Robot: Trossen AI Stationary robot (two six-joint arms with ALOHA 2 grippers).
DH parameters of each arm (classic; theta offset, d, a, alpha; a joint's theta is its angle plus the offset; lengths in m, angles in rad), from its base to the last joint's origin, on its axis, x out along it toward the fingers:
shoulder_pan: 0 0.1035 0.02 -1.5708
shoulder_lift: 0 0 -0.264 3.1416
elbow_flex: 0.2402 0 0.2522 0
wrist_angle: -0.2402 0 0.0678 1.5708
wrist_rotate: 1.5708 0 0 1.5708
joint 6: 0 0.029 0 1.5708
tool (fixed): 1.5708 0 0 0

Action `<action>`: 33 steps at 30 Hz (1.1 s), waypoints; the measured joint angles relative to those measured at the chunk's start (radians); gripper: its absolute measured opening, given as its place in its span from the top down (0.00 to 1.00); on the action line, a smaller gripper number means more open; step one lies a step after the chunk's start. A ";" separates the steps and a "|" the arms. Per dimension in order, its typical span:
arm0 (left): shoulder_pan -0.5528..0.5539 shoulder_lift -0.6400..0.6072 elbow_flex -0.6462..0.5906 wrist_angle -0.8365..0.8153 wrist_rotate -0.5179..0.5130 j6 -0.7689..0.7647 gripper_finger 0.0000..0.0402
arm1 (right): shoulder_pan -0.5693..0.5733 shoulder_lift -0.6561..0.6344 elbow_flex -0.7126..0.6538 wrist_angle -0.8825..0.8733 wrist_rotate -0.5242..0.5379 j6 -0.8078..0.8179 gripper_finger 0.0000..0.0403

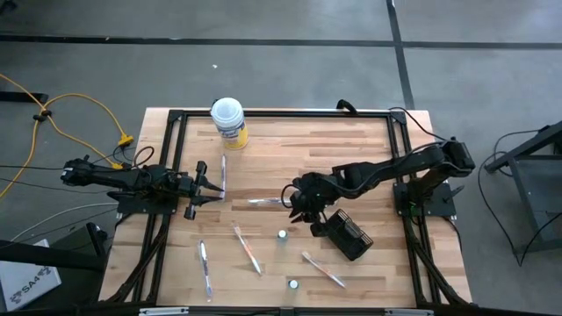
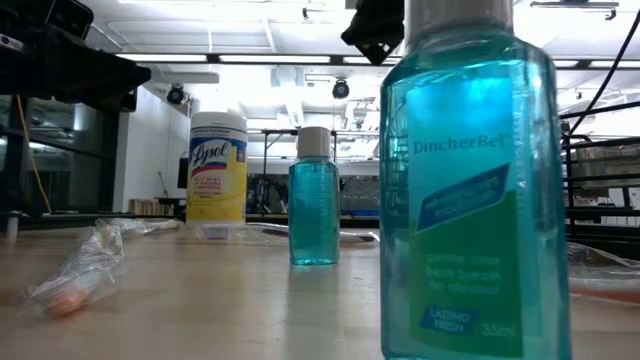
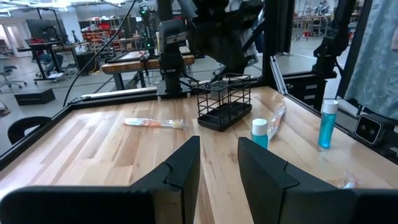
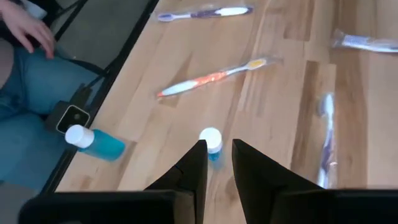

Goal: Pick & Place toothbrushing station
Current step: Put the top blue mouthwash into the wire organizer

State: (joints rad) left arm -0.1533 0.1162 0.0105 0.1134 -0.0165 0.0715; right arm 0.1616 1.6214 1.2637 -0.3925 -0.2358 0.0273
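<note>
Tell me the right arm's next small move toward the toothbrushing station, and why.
Probably draw the right gripper back toward the toothbrushing station. Its open fingers now hang over a small capped bottle, while the station stands untouched on the table beside that arm's wrist, outside its wrist view. The left gripper waits at the table's left side.

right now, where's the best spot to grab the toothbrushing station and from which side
Take a top rail of the toothbrushing station, coming straight down from above. It stands upright on the table as an open wire frame, so a thin upper wire should fit between the fingers. The open right gripper looks nearest.
</note>
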 joint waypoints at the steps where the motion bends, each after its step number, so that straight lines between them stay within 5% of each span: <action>1: 0.000 0.000 0.000 0.000 0.000 0.000 0.74 | 0.000 0.004 0.006 -0.008 0.001 -0.001 0.83; 33: 0.000 0.022 0.000 0.039 0.000 0.000 0.74 | -0.007 0.457 0.687 -0.605 0.001 -0.189 0.83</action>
State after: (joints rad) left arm -0.1535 0.1383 0.0105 0.1521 -0.0166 0.0715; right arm 0.1543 2.0785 1.9511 -0.9975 -0.2348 -0.1616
